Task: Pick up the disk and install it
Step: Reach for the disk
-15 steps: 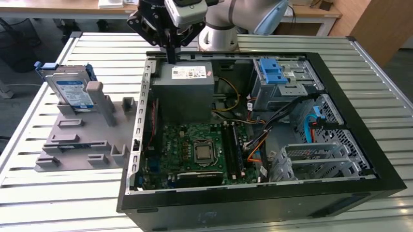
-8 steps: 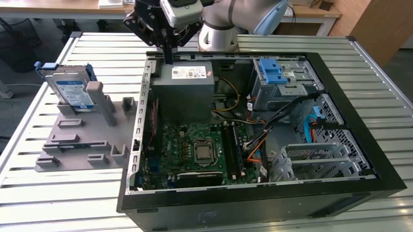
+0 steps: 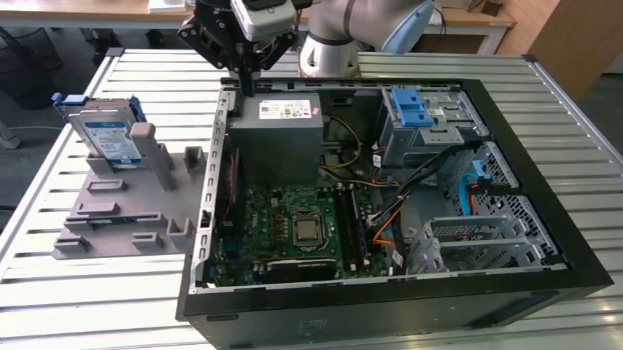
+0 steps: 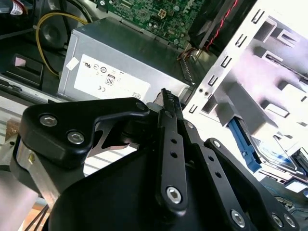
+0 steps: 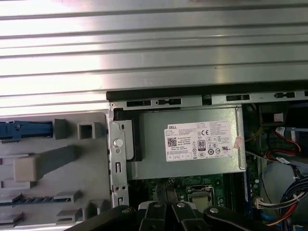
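So, at the far left of the slatted metal surface [image 3: 409, 67] there's a grey holder [image 3: 117, 211]. The disk [image 3: 105, 138] stands on edge at its far end, label showing and blue rails on its sides. Nothing is touching it.

Moving right, the pincer [image 3: 247, 82] hangs over the far left corner of the open computer case [image 3: 545, 240]. Its tips point down just above the power supply [image 3: 277, 138], well apart from the disk. Its jaws look pressed together with nothing between them, and it looks the same in the second wrist view.

I'd say the pick-up hasn't begun. My guess at doing it well: spread the jaws wide before going down and come at the disk from straight above. Close on its flat faces rather than the plastic rails, then lift straight up so it doesn't snag in the holder.

Further right inside the case is the blue latch [image 3: 413, 109] on the drive cage, with loose cables near it that could get in the way.
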Controlling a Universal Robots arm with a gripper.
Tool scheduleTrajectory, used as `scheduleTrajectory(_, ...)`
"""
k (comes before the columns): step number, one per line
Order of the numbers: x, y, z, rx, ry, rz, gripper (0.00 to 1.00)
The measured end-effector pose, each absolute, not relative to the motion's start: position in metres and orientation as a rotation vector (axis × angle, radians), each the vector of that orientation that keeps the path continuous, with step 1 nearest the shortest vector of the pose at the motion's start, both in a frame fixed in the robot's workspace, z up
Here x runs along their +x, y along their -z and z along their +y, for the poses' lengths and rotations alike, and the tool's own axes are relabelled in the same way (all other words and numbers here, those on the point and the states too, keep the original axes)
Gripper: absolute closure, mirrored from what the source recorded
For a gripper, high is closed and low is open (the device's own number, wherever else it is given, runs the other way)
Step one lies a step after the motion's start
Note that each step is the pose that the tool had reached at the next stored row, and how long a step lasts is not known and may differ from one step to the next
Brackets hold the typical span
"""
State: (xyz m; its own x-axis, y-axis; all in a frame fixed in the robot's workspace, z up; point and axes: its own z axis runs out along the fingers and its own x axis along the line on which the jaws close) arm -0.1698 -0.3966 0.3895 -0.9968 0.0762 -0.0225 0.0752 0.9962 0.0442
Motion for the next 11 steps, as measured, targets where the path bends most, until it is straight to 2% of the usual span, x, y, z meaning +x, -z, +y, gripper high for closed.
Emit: scheduleTrajectory(11, -0.187, -0.388, -0.392, 0.118, -0.068, 3.115, 0.89)
